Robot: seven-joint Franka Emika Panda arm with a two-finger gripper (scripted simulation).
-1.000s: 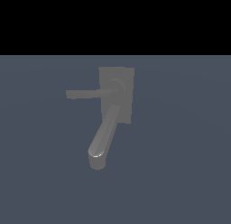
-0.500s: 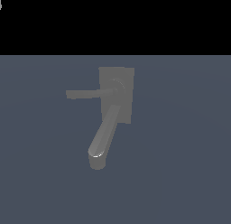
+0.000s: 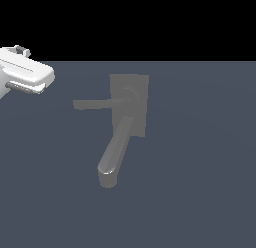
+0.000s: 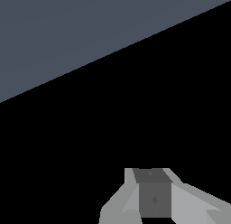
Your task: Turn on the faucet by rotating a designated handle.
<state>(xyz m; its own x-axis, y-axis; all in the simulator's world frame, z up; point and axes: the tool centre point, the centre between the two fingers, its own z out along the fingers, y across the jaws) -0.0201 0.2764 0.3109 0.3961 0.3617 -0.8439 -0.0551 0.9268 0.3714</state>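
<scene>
The faucet (image 3: 129,106) sits near the middle of the exterior view on the flat grey table (image 3: 200,192). Its back plate is square-on to the camera, and the thick spout (image 3: 116,149) runs down toward 7 o'clock. The handle (image 3: 97,103) is the thin flat bar reaching from the round hub (image 3: 129,97) straight out toward 9 o'clock, level and slimmer than the spout.

The hand (image 3: 22,87) is at the far 9–10 o'clock edge of that view, well apart from the handle and touching nothing. Only its white body and a dark underside show there. The wrist view shows the gripper's pale finger parts and grey tip at the bottom, but I cannot tell whether the fingers are apart or together.

The handle looks rigid, probably metal, and is likely smooth, so a pinch across its flat faces could slip. It turns on a fixed pivot at the hub, so it should sweep in an arc rather than lift away. The best place to act is probably near the free tip, far from the hub, where leverage is greatest and little force is needed. A push against the bar's edge may serve as well as a grip. Contact close to the hub would probably meet more resistance, and a push on the spout would do nothing.
</scene>
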